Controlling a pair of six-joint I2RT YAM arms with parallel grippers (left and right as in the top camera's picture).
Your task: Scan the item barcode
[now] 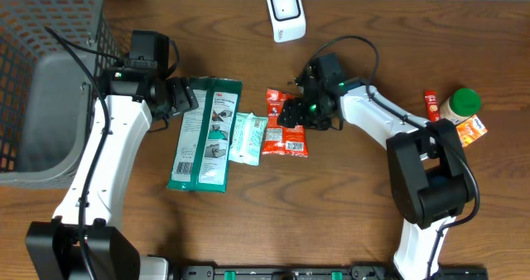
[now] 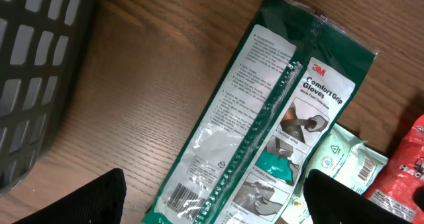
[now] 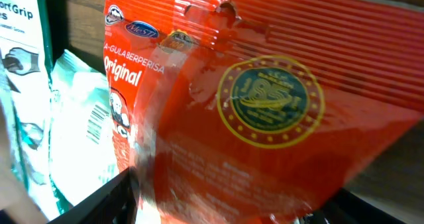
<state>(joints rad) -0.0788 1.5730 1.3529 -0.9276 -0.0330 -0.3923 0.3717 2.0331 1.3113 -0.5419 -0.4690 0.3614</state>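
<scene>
Right wrist view: red snack packet (image 3: 265, 118) on the table (image 1: 331, 222) beside a pale green pack (image 3: 79, 131); light, crinkly, slippery foil, so pinch the flat top seam. Right gripper (image 1: 291, 113) over its top end, grip impossible to tell; left gripper (image 1: 187, 97) spread open, empty.

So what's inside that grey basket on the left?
From overhead, the grey basket shows only its smooth grey floor and mesh walls; no item is visible in it. A black cable crosses over it, and the left arm hides its right edge.

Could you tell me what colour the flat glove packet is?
Dark green plastic glove packet, clearest from left wrist.
</scene>
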